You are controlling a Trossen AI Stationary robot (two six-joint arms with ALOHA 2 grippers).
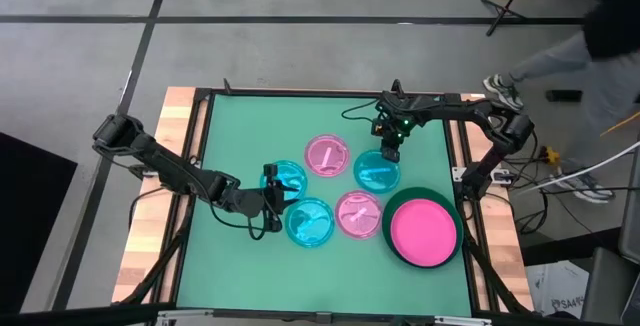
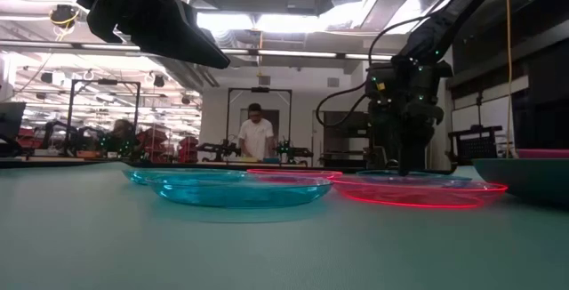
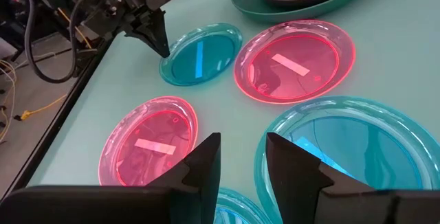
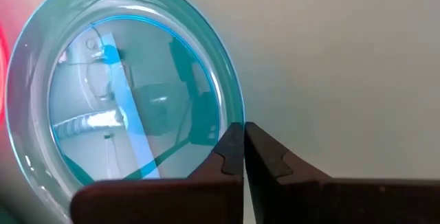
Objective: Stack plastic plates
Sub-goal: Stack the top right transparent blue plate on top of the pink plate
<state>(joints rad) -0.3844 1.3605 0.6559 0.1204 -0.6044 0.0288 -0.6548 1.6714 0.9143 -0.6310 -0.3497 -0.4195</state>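
Five small translucent plates lie flat on the green mat: cyan (image 1: pixel 289 178), pink (image 1: pixel 326 155), cyan (image 1: pixel 377 171), cyan (image 1: pixel 309 222) and pink (image 1: pixel 358 215). A hot pink plate (image 1: pixel 424 228) rests inside a large dark green plate (image 1: pixel 390 216) at the near right. My left gripper (image 3: pixel 240 159) hangs open above the left cyan plate, with nothing between its fingers. My right gripper (image 4: pixel 243 138) is shut, its tips at the far rim of the right cyan plate (image 3: pixel 199 53). My right gripper pinches the cyan plate's rim (image 4: pixel 230 121) between its fingertips, on the plate's far side. The fingers slant steeply down from the far right. The plate lies flat on the mat.
The mat (image 1: pixel 240 126) is bare along its far and left parts. Wooden borders (image 1: pixel 178 126) run along the table's sides. Cables hang from the right arm (image 1: pixel 470 116). A person (image 2: pixel 258 134) stands in the room beyond the table.
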